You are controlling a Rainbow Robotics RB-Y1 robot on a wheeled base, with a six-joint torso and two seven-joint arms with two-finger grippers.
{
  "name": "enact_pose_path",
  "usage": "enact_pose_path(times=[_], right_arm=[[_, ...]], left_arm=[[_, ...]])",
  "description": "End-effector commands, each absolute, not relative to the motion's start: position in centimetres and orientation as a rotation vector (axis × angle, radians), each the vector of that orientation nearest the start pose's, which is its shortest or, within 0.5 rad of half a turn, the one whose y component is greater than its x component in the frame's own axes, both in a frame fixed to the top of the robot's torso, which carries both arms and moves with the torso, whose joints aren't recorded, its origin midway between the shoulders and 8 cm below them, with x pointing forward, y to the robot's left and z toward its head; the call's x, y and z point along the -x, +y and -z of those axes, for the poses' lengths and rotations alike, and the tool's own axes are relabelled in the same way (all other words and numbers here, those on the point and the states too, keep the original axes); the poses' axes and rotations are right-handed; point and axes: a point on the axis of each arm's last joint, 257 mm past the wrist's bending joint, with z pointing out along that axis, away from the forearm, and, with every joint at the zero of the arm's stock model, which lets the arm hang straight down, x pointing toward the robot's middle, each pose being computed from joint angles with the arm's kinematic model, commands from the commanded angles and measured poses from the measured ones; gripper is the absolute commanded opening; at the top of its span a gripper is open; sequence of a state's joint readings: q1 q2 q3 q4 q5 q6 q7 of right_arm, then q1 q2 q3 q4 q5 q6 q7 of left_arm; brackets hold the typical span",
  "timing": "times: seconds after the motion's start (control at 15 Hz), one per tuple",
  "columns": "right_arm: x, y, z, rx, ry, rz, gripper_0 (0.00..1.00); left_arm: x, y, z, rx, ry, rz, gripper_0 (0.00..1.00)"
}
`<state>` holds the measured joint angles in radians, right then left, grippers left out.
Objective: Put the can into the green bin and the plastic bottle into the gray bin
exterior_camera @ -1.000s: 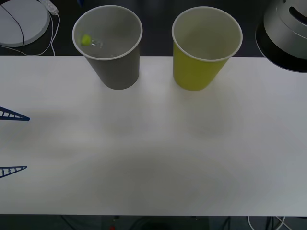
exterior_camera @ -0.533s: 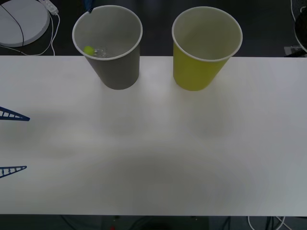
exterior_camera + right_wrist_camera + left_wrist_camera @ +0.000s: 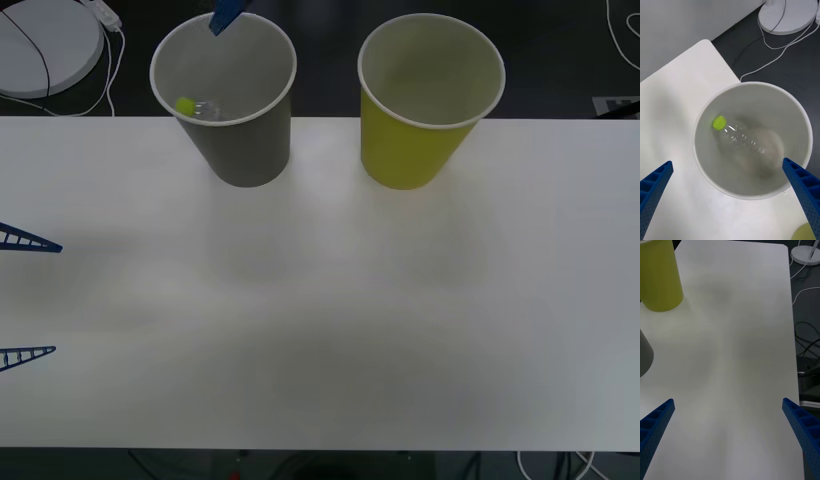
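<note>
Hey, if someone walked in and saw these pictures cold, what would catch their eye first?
Probably the two big paper-cup bins at the table's far edge: the gray bin on the left, the green bin on the right. Next, the plastic bottle with its lime cap lying inside the gray one, the open right end effector poised above it. The left end effector waits open at the table's left edge.

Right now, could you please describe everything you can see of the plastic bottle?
The plastic bottle is small, clear and ribbed, without a label, closed by a lime-green screw cap. It lies tilted inside the gray bin, base low and cap up against the pale inner wall. Nothing grips it; the open right end effector hangs above the bin.
</note>
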<state>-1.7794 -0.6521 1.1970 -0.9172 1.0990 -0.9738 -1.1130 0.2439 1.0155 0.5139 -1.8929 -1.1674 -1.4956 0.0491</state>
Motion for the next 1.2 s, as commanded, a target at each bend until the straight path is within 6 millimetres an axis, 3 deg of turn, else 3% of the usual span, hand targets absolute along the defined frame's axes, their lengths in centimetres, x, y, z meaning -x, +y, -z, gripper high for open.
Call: enact_pose_path(times=[0.07, 0.6, 1.2], right_arm=[[-56.0, 5.1, -6.4, 1.262, 1.920, -0.531, 1.00], [-52.9, 0.0, -5.0, 1.384, 1.748, -0.633, 1.00], [-48.1, -7.6, -1.1, 1.487, 1.544, -0.702, 1.00]], left_arm=[[-30.7, 31.4, 12.2, -1.591, 1.537, 0.372, 1.00], [-30.7, 31.4, 12.2, -1.591, 1.537, 0.372, 1.00], [-30.7, 31.4, 12.2, -1.591, 1.537, 0.372, 1.00]])
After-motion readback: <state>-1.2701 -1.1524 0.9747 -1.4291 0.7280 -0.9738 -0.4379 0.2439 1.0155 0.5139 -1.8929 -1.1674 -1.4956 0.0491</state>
